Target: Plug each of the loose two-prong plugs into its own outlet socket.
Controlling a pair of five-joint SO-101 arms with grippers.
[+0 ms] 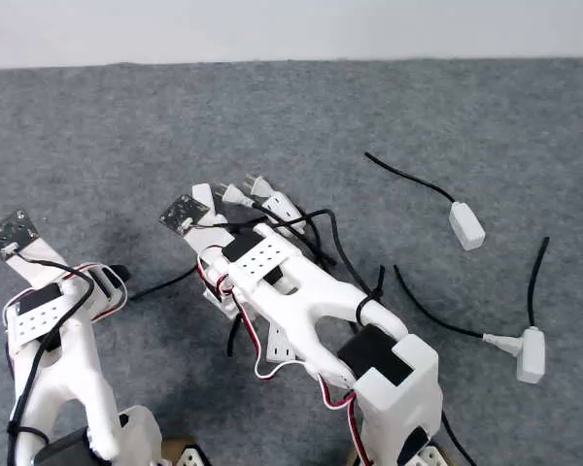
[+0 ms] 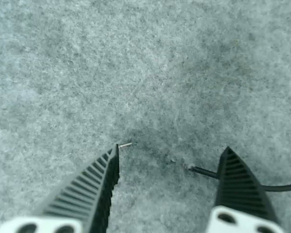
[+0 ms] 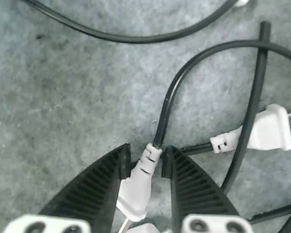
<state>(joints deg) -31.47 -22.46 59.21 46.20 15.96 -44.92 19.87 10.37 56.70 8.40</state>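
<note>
My right gripper (image 3: 144, 167) is closing on a white two-prong plug (image 3: 138, 182), its black cord rising away between the fingers. A second white plug (image 3: 270, 130) lies on the carpet close beside it. In the high view both plugs (image 1: 248, 192) lie at the tip of the right gripper (image 1: 228, 199). A white outlet socket (image 1: 466, 225) on a black cord lies to the right. Another socket (image 1: 531, 354) lies nearer, with a white plug (image 1: 505, 343) against its end. My left gripper (image 2: 167, 160) hangs open over bare carpet, with a loose black cord end (image 2: 196, 170) between its fingers.
Black cords (image 1: 316, 233) loop and cross around the right arm's wrist. One cord (image 1: 165, 283) runs from there toward the left arm. The grey carpet (image 1: 117, 146) covers the whole table, up to a pale wall at the back.
</note>
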